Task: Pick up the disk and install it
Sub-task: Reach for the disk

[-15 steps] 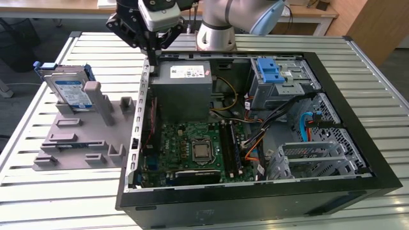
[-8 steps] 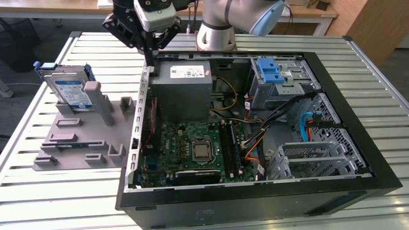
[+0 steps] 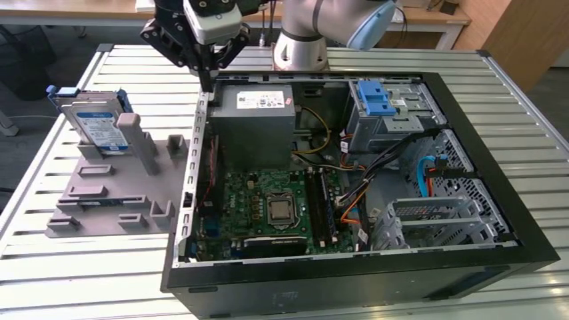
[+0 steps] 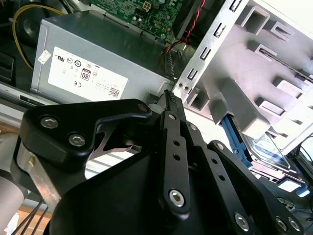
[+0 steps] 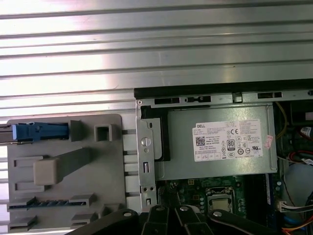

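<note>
Gripper: our gripper (image 3: 207, 79) hangs over the computer case (image 3: 356, 287) rim, fingers pressed together and empty.
Disk: the disk (image 3: 96, 125) stands upright in the grey stand (image 3: 106, 193), well apart from the gripper.
Care: we'd spread the fingers wide and meet its flat faces squarely.

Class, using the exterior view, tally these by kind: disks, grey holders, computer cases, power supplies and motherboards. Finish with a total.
disk: 1
grey holder: 1
open computer case: 1
power supply: 1
motherboard: 1
Total: 5

Shiny metal disk (image 3: 96, 127), ribbed metal table (image 3: 116, 267)
</note>
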Robot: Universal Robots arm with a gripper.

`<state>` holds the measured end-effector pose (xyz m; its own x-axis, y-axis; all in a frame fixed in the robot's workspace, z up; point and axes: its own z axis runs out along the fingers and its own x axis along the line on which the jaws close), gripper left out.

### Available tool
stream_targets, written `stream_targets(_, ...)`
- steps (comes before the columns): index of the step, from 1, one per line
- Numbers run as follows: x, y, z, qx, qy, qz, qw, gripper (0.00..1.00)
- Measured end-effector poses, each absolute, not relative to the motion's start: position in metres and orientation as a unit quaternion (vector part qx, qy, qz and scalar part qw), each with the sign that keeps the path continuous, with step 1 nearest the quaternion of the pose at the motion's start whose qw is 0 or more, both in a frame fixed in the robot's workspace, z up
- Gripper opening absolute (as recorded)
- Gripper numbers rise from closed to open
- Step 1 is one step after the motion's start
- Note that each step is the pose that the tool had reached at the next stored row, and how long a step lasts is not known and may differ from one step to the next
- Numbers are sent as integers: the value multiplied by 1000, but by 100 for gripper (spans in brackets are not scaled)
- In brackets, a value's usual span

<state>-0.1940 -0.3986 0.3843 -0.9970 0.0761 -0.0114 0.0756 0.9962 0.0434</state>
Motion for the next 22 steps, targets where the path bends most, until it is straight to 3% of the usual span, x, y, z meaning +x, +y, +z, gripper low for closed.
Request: stream_targets(22,-200,-399,383,38,999,21,6,11)
